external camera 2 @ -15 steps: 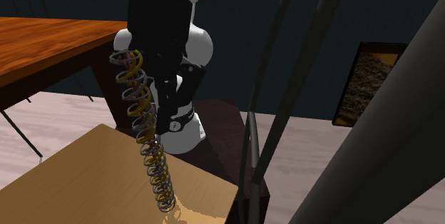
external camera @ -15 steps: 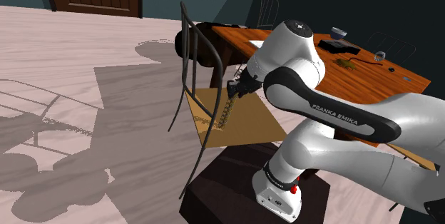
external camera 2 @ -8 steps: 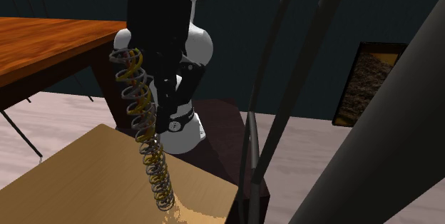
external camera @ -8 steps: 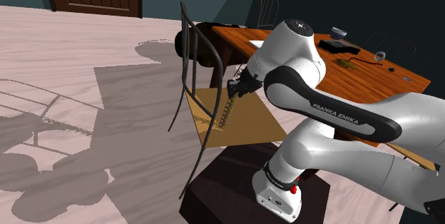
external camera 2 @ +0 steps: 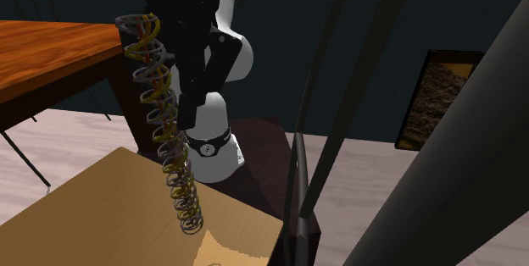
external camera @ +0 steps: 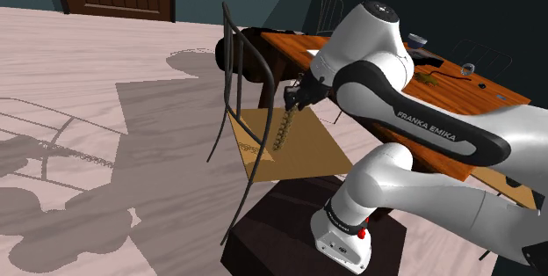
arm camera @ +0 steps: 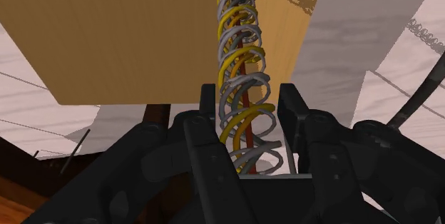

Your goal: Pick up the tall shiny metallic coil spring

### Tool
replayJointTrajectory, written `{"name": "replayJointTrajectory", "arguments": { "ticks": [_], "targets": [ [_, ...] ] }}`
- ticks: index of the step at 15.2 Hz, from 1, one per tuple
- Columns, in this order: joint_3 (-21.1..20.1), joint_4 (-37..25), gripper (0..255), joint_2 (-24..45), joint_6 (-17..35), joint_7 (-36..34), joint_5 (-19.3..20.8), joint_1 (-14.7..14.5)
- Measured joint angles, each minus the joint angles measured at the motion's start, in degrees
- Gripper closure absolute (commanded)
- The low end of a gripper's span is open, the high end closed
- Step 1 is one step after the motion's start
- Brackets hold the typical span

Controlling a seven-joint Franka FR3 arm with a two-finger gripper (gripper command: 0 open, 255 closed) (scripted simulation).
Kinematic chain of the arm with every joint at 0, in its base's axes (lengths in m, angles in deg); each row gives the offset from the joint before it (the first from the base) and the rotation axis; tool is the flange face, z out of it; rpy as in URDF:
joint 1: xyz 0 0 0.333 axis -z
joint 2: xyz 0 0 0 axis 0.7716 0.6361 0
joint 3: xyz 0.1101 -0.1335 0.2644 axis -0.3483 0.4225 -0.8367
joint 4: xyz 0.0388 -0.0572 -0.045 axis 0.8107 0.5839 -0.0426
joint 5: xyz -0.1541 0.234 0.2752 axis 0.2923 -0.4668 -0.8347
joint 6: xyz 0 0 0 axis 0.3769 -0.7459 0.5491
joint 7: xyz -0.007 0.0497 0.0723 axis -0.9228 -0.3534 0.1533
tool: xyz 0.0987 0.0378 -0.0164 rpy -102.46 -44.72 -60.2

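In the shoulder view, the all-black two-finger gripper [external camera: 294, 98] is gripping the tall, shiny grey-and-gold metallic coil spring [external camera: 283, 129] by its top, so that it is hanging slanted over the pale wooden chair seat [external camera: 312, 151]. On the reddish-brown wooden table [external camera: 439, 90] a small dark bowl [external camera: 417, 39] is sitting, its contents too small to tell.

In the second exterior view, the spring's [external camera 2: 165, 137] lower end is probably hanging just clear of the seat [external camera 2: 93, 213].

In the wrist view, the narrowly parted fingers [arm camera: 207, 98] are clamping the coils [arm camera: 239, 65] from both sides.

I judge that the lift is under way. The next move is calling for a steady rise with a firm grip.
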Motion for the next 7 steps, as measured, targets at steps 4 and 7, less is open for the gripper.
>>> {"name": "replayJointTrajectory", "arguments": {
  "ticks": [4,7],
  "targets": [
    [0.7,-3.5,255,1.0,-2.4,0.4,0.7,0.7],
    [1.2,-5.6,255,1.7,-3.8,0.7,1.0,1.1]
  ]
}}
